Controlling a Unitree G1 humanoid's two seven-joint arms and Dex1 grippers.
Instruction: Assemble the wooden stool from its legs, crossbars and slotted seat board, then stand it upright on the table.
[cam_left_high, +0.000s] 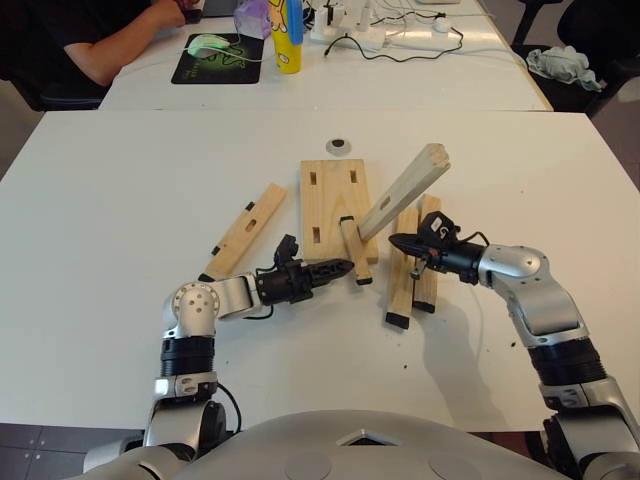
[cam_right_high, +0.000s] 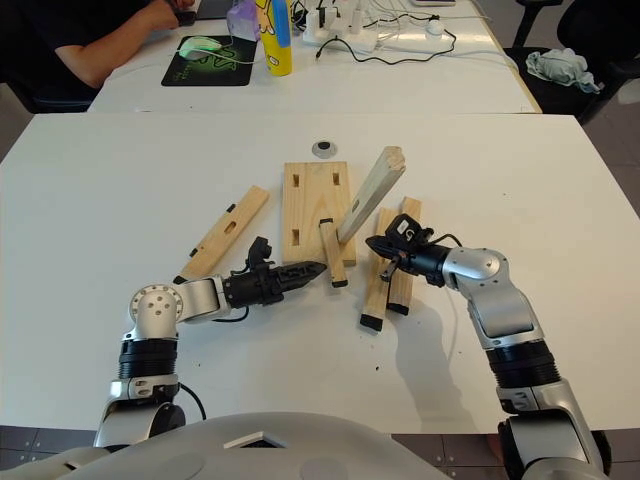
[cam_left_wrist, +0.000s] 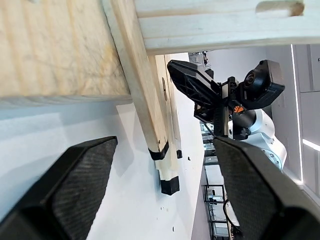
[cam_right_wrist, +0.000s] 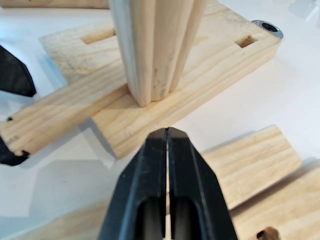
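Mid-tabletop (cam_left_high: 120, 200): slotted seat board (cam_left_high: 330, 190), lying flat. Tilted leg (cam_left_high: 405, 188), lower end at board's near edge, rising right. Short crossbar (cam_left_high: 355, 255) across same edge. Pair of legs (cam_left_high: 402, 285) flat just right of board; slotted piece (cam_left_high: 250, 228) left. Left claw (cam_left_high: 345, 267) spread wide, empty, near short crossbar. Right claw (cam_left_high: 392, 241) pressed closed, empty, over pair.

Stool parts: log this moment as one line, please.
seat board flat on table | one leg tilted on it | left gripper jaws open, empty | right gripper jaws shut, empty | assembly not done
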